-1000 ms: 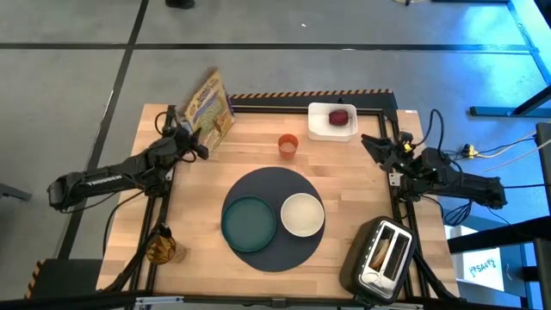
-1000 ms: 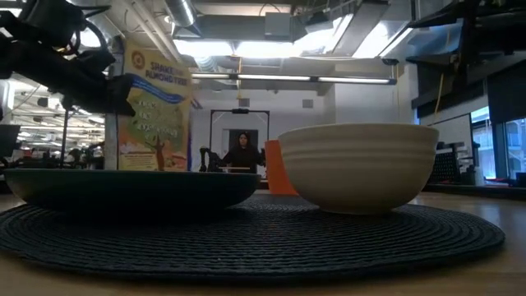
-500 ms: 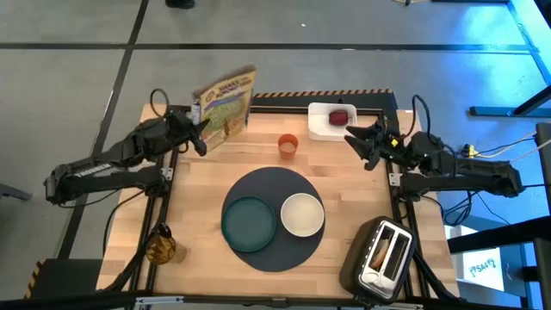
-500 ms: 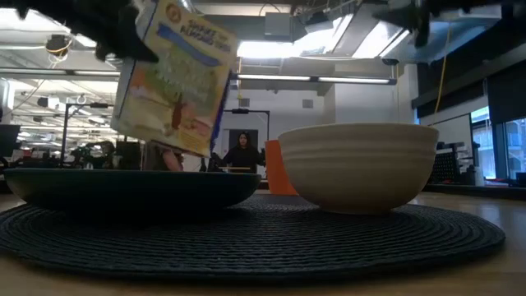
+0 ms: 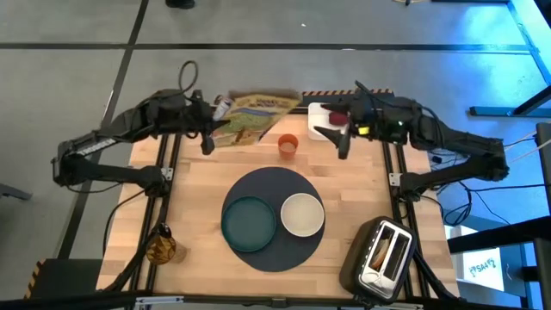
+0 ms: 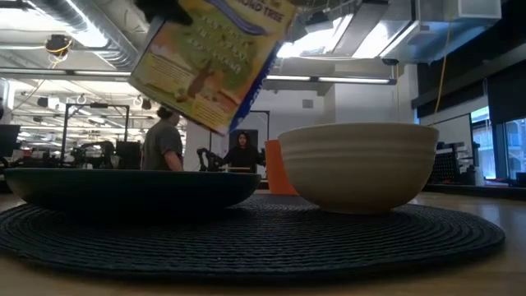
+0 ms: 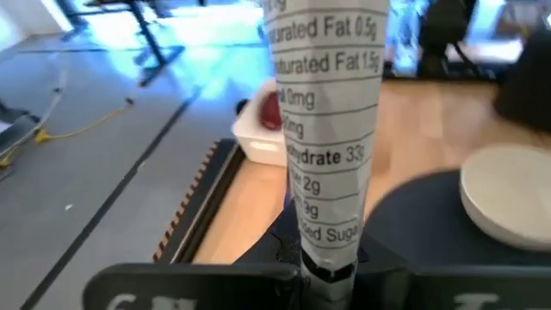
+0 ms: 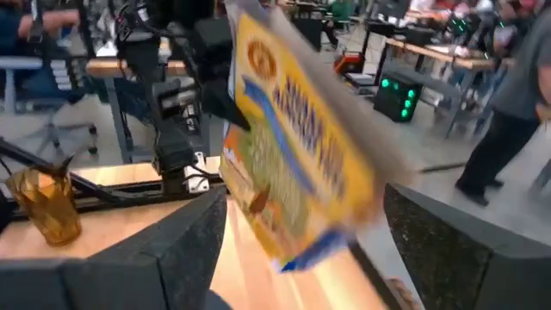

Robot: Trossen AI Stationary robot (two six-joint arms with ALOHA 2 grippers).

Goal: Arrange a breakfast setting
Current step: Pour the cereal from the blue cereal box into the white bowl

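Note:
My left gripper [image 5: 213,129] is shut on the yellow cereal box [image 5: 256,114], which hangs tipped over above the table's far edge; it also shows in the low view [image 6: 215,62]. My right gripper [image 5: 332,136] is open just right of the box, which stands ahead of its fingers in the right wrist view [image 8: 293,146]. The teal plate [image 5: 248,222] and white bowl [image 5: 302,214] rest on the dark-grey mat [image 5: 269,185]. The orange cup [image 5: 287,145] stands behind the mat. The dark red fruit [image 7: 272,109] lies in a white tray. The spoon is out of view. My left gripper pinches the box at its narrow side panel [image 7: 325,251], one finger on each broad face, near the box's left end. The fingers come level from the table's left. The box is lifted clear and tilted, its length running toward the table's right.
A toaster [image 5: 383,254] with bread in a slot stands at the near right corner. An amber glass [image 5: 160,248] stands at the near left edge. The white tray [image 5: 320,114] lies at the far edge, partly under my right arm. People show in the room behind.
My left gripper has lifted the cereal box off the table, carried it toward the right and tipped it from upright onto its side. My right gripper has gone toward the table's left and far edge, up to the box.

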